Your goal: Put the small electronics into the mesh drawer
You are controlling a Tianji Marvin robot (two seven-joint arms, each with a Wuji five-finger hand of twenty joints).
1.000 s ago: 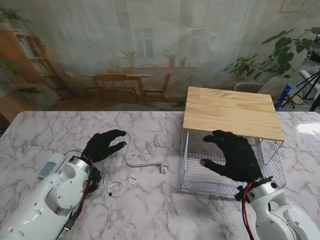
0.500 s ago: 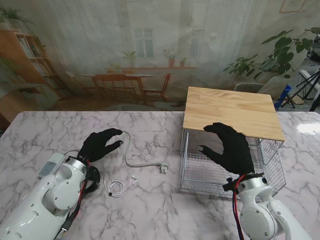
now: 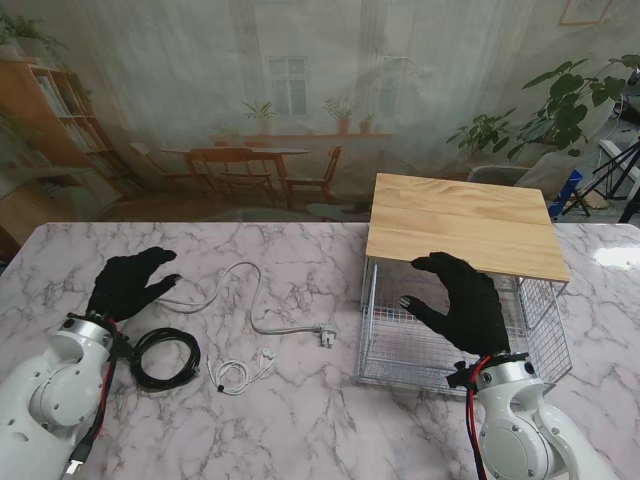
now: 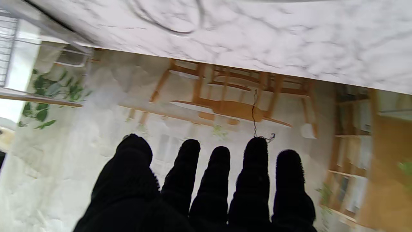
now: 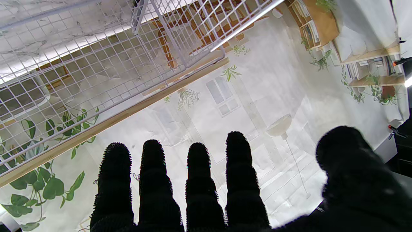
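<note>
On the marble table lie a white charging cable (image 3: pixel 252 303) with a plug (image 3: pixel 325 337), a bundle of white earphones (image 3: pixel 238 373) and a black coiled cable (image 3: pixel 165 357). My left hand (image 3: pixel 130 283) is open with spread fingers (image 4: pixel 222 174), left of the white cable's end and farther from me than the black coil, holding nothing. The white mesh drawer (image 3: pixel 372 330) stands pulled out under a wooden top (image 3: pixel 460 222). My right hand (image 3: pixel 462 305) hovers open over the drawer, and its fingers (image 5: pixel 196 180) point forward, toward the backdrop wall.
The wooden top covers the back part of the drawer. A printed backdrop wall runs along the table's far edge. My left arm (image 3: pixel 55 395) covers the table's near left corner. Bare marble lies between the earphones and the drawer.
My left hand has swung left, away from the white cable's curve, uncovering the black coiled cable. The white device at the left is now hidden by the arm. My right hand has barely shifted.
</note>
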